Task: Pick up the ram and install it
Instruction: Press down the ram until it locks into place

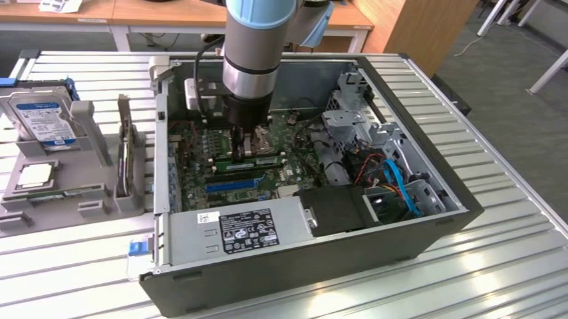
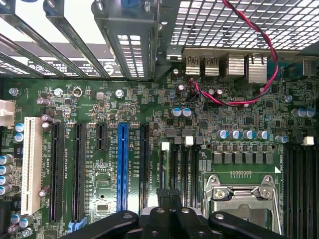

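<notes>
Inside the open computer case [image 1: 426,219], the tool [image 2: 169,209] hangs with fingers pressed together above the motherboard [image 2: 99,109], beside the processor socket [image 2: 244,196].

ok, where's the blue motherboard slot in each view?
Exterior view: the blue slot lies on the board between the gripper and the grey power supply.
Wrist view: the blue slot runs between two black slots, with a white slot further off.
Shared landmark: the gripper, close beside the blue slot in both.
</notes>
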Controlling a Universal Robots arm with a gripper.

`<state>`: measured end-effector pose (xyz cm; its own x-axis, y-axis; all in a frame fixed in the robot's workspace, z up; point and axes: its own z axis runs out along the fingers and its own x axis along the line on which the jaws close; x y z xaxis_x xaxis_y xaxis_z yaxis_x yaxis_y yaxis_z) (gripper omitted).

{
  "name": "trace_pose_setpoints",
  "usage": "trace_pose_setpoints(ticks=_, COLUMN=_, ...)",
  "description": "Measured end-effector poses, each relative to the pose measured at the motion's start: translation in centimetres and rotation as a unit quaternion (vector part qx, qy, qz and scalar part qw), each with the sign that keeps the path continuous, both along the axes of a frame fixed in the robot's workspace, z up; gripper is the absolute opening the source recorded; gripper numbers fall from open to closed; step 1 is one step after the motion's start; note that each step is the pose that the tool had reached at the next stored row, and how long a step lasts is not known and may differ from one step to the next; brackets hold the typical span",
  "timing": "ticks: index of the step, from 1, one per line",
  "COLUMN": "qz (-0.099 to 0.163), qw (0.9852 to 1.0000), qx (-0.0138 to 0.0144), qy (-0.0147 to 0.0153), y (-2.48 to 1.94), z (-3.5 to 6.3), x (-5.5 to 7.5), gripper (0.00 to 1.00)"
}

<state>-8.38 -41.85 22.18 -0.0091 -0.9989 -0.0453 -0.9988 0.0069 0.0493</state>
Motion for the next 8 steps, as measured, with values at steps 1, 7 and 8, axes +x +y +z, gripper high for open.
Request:
trace_pose_setpoints(ticks=1, qz=0.000, qw=1.0000, qx=0.0000, qy=0.0000, y=0.00, z=0.00, x=0.00, gripper=0.10)
trace_pose_setpoints(ticks=7, qz=0.000, qw=1.0000, qx=0.0002, qy=-0.0001, y=0.00, z=0.03, x=0.00, gripper=0.10)
trace_pose_setpoints(ticks=8, qz=0.000, qw=1.0000, qx=0.0007, qy=-0.0007, y=0.02, z=0.10, x=0.02, gripper=0.10)
